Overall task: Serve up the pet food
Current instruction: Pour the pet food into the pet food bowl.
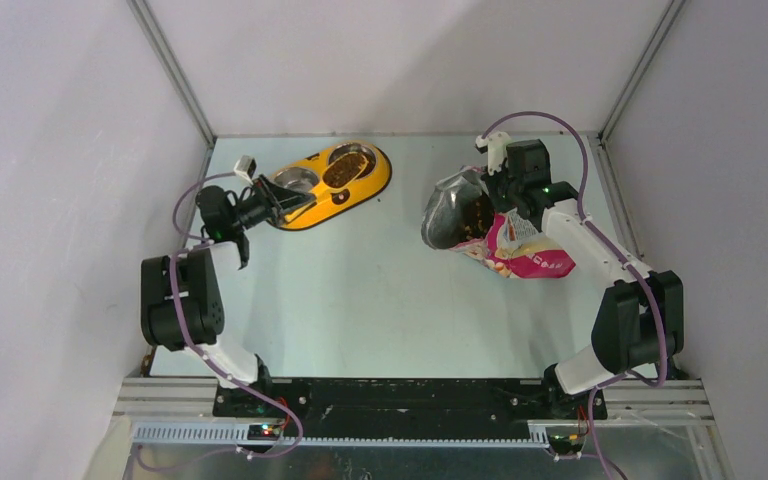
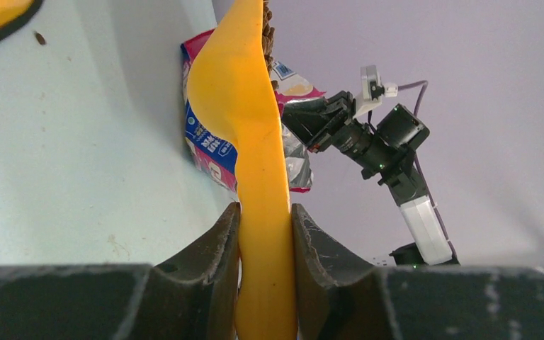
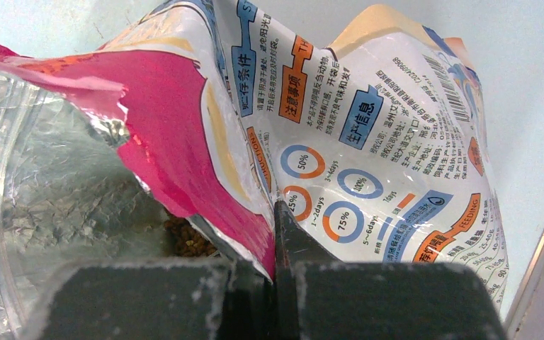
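left claw [image 2: 263,234] clamped on orange scoop [image 2: 251,127] carrying kibble [image 2: 267,28] | right claw [image 3: 275,237] pinched shut on open pouch [image 3: 368,142] rim, far-right of table [image 1: 360,300] | feeder [image 1: 378,182] at far edge: one bowl [image 1: 345,170] has kibble, other bowl [image 1: 295,179] looks bare | progress: likely midway, this scoopful not yet tipped

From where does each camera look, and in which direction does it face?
Top external: above and behind the bases, looking down on the table; the left arm and right arm show.
Left wrist: behind the left gripper, looking along its fingers, which clamp the orange scoop, toward the pouch and the right arm.
Right wrist: behind the right gripper, looking along its fingers, shut on the pouch's edge; kibble shows inside.
Shared: all three show the pouch.
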`<control>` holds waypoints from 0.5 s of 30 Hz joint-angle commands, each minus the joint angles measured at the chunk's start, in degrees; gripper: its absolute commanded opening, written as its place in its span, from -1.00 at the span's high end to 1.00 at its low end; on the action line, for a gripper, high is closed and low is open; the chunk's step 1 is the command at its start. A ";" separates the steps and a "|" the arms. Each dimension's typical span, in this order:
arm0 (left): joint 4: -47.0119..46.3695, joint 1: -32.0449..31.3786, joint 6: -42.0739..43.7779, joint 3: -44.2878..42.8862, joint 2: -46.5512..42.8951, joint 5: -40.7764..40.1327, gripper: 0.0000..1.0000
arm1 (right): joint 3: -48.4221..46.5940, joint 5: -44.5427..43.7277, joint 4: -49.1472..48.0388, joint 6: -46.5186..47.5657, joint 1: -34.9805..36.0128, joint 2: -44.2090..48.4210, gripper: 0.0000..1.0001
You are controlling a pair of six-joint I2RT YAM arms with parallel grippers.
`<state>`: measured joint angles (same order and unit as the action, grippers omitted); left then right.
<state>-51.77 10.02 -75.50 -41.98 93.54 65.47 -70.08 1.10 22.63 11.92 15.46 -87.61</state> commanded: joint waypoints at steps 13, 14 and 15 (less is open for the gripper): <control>-1.62 7.88 3.16 0.16 1.75 0.04 1.00 | -0.40 -2.68 0.05 -0.11 -0.76 1.68 1.00; -0.59 8.36 3.87 0.11 1.61 -0.11 1.00 | -0.40 -2.64 0.05 -0.07 -0.76 1.71 1.00; 1.33 8.62 5.37 0.09 1.40 -0.44 1.00 | -0.45 -2.62 0.04 -0.11 -0.77 1.67 1.00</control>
<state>-52.29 17.12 -74.78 -41.98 95.79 66.02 -70.08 1.08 22.61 11.92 15.46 -87.61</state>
